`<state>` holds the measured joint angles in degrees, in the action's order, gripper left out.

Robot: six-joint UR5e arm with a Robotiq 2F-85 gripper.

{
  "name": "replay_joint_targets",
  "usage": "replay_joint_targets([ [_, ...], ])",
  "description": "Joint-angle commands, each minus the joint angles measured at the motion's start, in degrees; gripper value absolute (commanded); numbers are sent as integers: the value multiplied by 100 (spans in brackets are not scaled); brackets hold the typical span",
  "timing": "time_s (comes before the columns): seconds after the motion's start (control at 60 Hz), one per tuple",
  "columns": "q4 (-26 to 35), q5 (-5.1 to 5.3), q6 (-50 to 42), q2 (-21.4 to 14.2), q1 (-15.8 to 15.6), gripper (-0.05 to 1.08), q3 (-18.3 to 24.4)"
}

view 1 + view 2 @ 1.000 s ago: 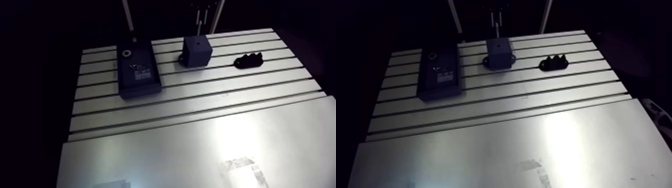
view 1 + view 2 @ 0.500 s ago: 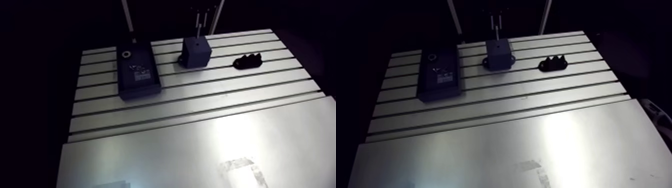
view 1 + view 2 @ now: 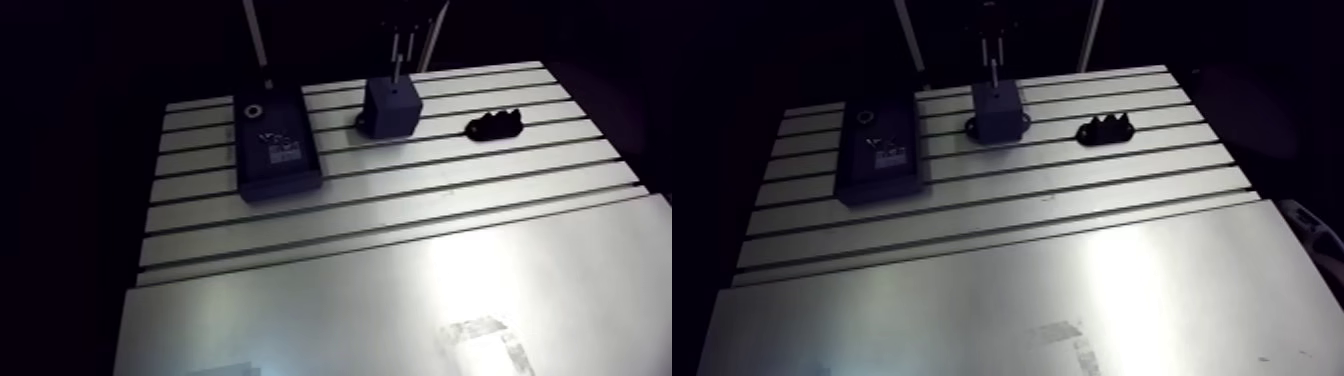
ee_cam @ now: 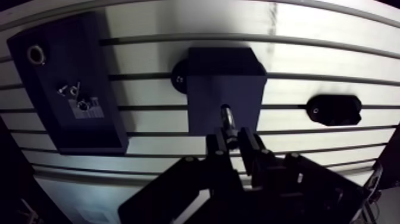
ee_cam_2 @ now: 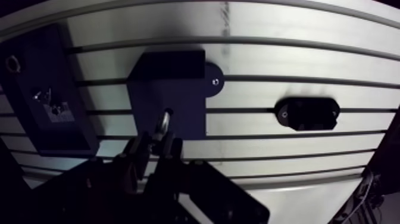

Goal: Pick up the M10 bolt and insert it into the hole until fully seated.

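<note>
The single M10 bolt (image 4: 228,117) stood pinched between the two close-set fingers of the gripper (image 4: 230,138). Its far end was just above the top face of the one dark block (image 4: 226,77); it had not yet entered the hole. Beside the block lay one dark tray (image 4: 89,136) bearing a white label (image 4: 89,110) with unreadable writing, one ring (image 4: 36,55) and a few small bright parts. On the block's other side, one black holder (image 4: 333,110) sat on the slotted table (image 4: 333,36).

The gripper (image 4: 232,142) has come lower over the block (image 4: 223,71). Its M10 bolt (image 4: 228,117), earlier hanging clear above, now hangs just above the block's top
</note>
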<state>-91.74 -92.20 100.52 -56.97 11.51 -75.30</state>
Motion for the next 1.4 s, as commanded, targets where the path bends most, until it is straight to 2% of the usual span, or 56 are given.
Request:
replay_joint_targets([
  [0.017,11,-4,7,-19,0,108,-41],
  [1.4,-59,5,16,-19,44,108,-165],
])
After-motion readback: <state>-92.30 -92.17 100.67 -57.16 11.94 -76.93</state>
